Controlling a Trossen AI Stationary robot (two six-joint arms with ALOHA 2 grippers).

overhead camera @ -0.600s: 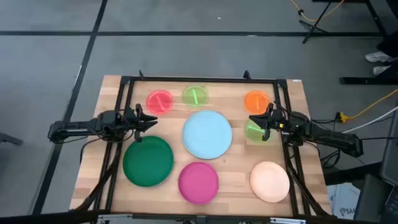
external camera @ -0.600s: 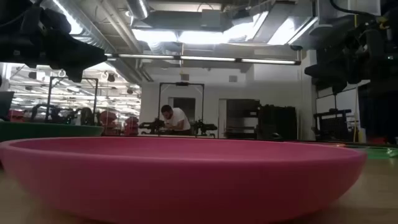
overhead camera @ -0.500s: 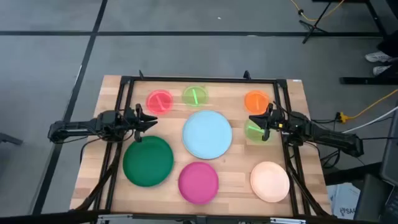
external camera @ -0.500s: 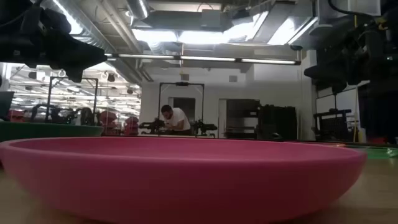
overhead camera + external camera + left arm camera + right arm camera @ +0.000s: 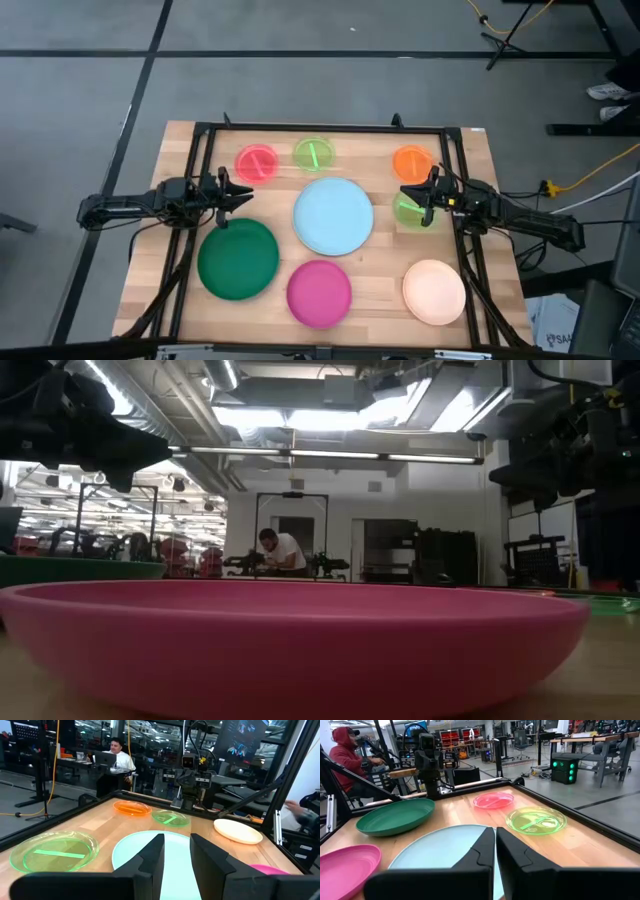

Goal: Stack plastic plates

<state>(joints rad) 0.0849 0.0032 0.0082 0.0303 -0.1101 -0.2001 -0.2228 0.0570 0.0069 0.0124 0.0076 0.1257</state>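
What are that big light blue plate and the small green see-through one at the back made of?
The light blue plate looks like opaque plastic with a smooth, even, slightly matte surface. The small green plate seems to be clear tinted plastic: the wooden table shows through it and its rim glints.

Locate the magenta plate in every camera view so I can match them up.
High view: magenta plate, front centre of the table.
Low view: fills the foreground.
Left wrist view: sliver at the edge.
Right wrist view: corner.
Shared landmark: light blue plate beside it.
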